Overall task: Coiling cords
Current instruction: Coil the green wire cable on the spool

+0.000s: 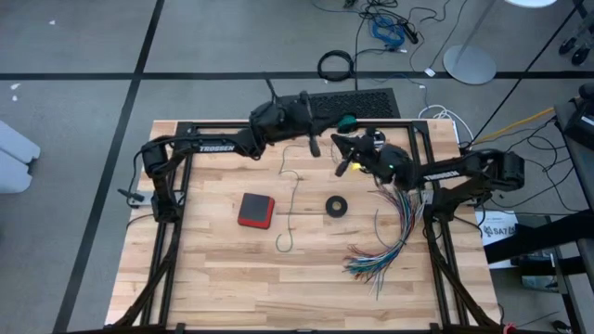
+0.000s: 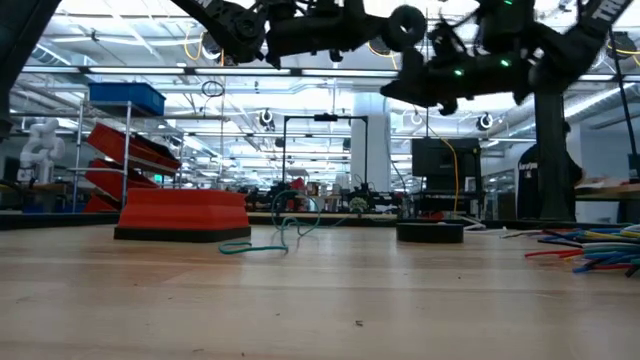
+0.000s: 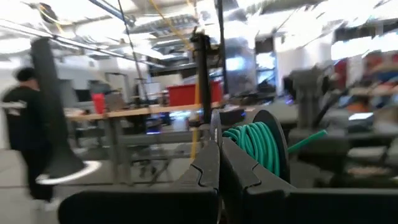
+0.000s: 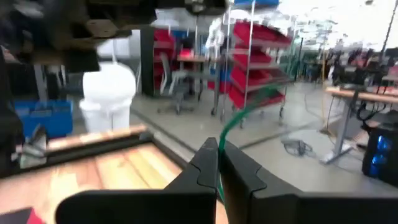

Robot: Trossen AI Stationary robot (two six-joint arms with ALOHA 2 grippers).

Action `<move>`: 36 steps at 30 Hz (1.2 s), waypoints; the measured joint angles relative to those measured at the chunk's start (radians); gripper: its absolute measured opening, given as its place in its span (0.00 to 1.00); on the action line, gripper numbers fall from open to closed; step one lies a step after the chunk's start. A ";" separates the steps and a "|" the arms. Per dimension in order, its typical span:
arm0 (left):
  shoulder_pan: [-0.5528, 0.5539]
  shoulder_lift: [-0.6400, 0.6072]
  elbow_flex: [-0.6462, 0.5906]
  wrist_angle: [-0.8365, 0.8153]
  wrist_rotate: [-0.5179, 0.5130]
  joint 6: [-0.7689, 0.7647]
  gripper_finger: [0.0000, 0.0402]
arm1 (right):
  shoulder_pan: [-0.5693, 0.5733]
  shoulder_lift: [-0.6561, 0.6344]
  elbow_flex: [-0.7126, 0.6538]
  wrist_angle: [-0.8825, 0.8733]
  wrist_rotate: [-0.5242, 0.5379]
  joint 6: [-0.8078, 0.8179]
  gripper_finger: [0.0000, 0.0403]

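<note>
The teal-green cord shows in two parts. A wound coil [image 1: 348, 121] [image 3: 254, 146] sits against a round black part near the table's far edge; my left gripper carries it. A loose tail [image 1: 291, 209] [image 2: 265, 243] lies slack on the wood at mid-table. My left gripper [image 1: 314, 147] [image 3: 219, 152] hangs shut above the far middle, just left of the coil. My right gripper [image 1: 339, 148] [image 4: 219, 158] faces it from the right, shut on the teal cord. My left gripper has the thin dark rim of the coil's spool between its shut fingers. My right gripper pinches a single strand of the teal cord [image 4: 225, 134] between its two fingers, which lie about level above the table. The strand leaves the fingertips and runs off in a gentle curve, clear of the table.
A red square block [image 1: 255, 211] [image 2: 180, 215] and a small black ring [image 1: 336, 206] [image 2: 430, 232] lie at mid-table. A fanned bundle of multicoloured wires [image 1: 385, 246] [image 2: 590, 250] spreads at the right. A person [image 3: 25, 124] stands in the room beyond.
</note>
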 joint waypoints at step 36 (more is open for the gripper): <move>-0.058 0.014 -0.194 -0.006 -0.189 0.859 0.00 | 0.149 -0.032 0.180 -0.420 0.132 0.248 0.00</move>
